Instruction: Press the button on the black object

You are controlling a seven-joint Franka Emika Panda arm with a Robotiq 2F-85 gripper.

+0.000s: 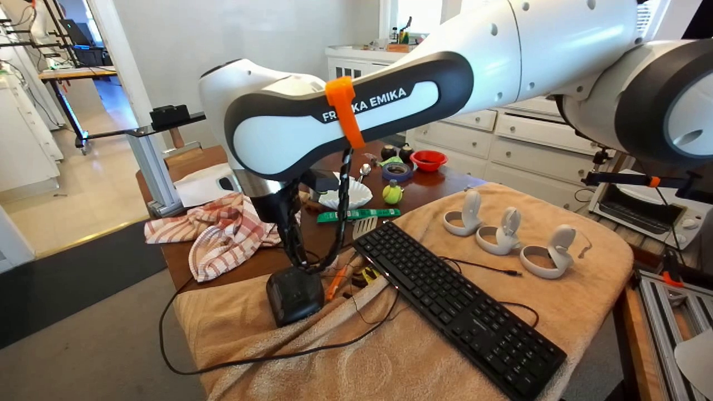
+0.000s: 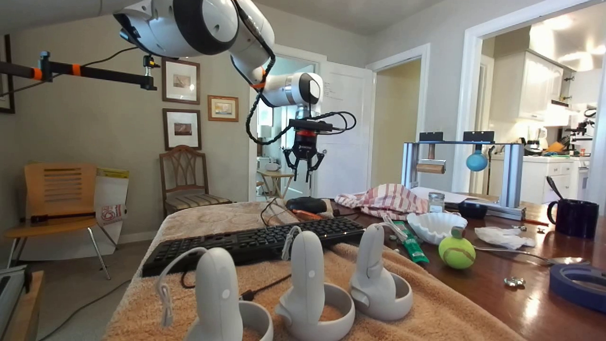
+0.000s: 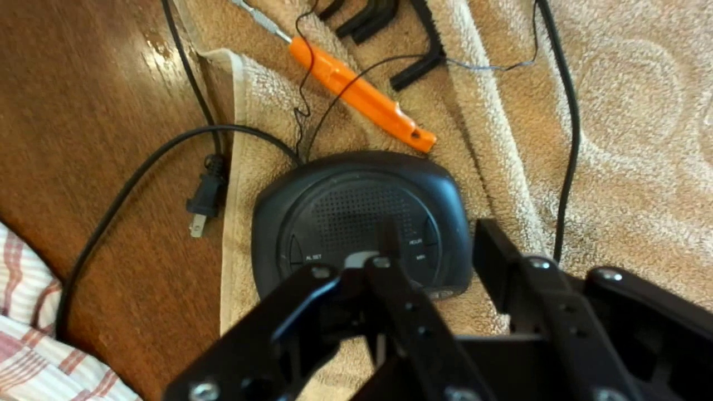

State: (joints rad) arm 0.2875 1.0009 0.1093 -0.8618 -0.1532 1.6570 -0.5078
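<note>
The black object point(image 3: 356, 206) is a rounded-square box with a dotted round top, small labelled side buttons and a thin cord. It lies on the tan towel point(image 3: 624, 167). It also shows in both exterior views point(image 1: 295, 298) point(image 2: 307, 204). A light grey button point(image 3: 359, 259) on its top is partly hidden by a finger. My gripper point(image 3: 439, 236) is open and empty, its fingers apart. In the wrist view the left finger overlaps the box's top and the right finger lies past its right edge. In an exterior view the gripper point(image 2: 302, 177) points down above the box, with a gap.
An orange-handled tool point(image 3: 362, 97) and black hex keys point(image 3: 415, 61) lie beside the box. A plug point(image 3: 206, 192) and cords lie near. The keyboard point(image 1: 457, 306), white controllers point(image 1: 498, 234) and striped cloth point(image 1: 228, 234) are around it.
</note>
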